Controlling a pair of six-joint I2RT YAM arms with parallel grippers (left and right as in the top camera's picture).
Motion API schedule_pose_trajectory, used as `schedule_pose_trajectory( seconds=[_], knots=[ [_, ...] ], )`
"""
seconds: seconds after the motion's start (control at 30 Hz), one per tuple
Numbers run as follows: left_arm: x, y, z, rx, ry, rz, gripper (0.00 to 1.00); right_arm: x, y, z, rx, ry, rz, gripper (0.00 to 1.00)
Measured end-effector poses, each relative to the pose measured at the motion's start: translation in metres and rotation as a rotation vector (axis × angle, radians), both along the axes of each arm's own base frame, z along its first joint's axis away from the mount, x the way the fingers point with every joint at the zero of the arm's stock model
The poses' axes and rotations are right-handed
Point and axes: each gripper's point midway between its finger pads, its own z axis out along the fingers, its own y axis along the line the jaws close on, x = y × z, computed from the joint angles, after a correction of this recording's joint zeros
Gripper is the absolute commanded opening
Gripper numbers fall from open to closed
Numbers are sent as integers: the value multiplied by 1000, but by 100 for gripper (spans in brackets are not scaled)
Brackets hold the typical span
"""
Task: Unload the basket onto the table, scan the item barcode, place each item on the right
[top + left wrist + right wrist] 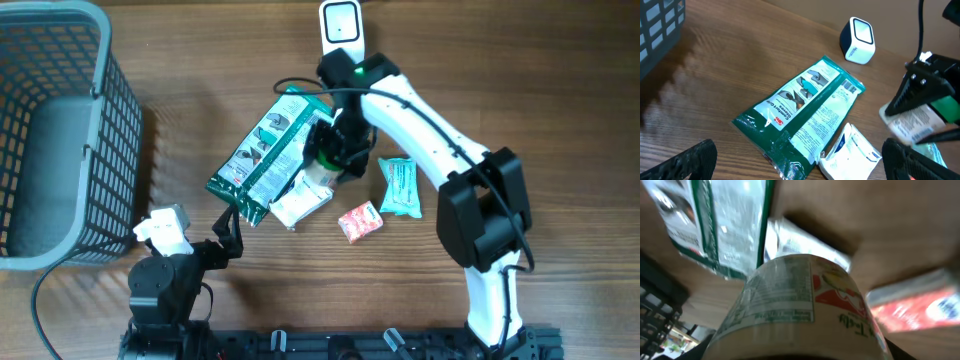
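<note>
Right hand (338,148) grips jar (800,305) — green packet (268,150) alongside.

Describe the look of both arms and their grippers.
Right arm: white links, black joints, a black cable along it, a green light near the wrist. Left arm: black with a white wrist block. Left gripper and right gripper: black tapered fingers.

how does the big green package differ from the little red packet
The green package is much larger and long; the red packet is small and squarish. The green package is green-edged with white printed panels; the red packet is red and white. The green package shows a barcode face up; none can be made out on the red packet. Both lie flat on the table.
</note>
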Motion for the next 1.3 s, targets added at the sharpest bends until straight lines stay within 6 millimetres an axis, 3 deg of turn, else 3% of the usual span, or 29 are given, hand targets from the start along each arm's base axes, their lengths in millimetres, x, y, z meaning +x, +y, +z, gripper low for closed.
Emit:
schedule_pose_trajectory(
  seconds=[0.17,0.4,0.53,0.67,0.83,0.97,1.13,1.3],
  knots=[
    [0,0,0,0,0,0,100,30,-18,-1,22,-80,-16,49],
    [0,0,0,0,0,0,100,63,-25,1,72,-201,-9,48],
    [0,0,0,0,0,0,100,72,-24,19,103,-287,16,48],
    [0,0,0,0,0,0,100,70,-29,78,134,-431,40,48],
    [0,0,0,0,0,0,100,38,-57,165,115,-616,56,47],
    [0,0,0,0,0,0,100,11,-81,205,76,-714,56,43],
    [0,0,0,0,0,0,100,-8,-108,247,22,-862,22,43],
    [0,0,0,0,0,0,100,-36,-141,274,-54,-958,-22,43]
  ],
)
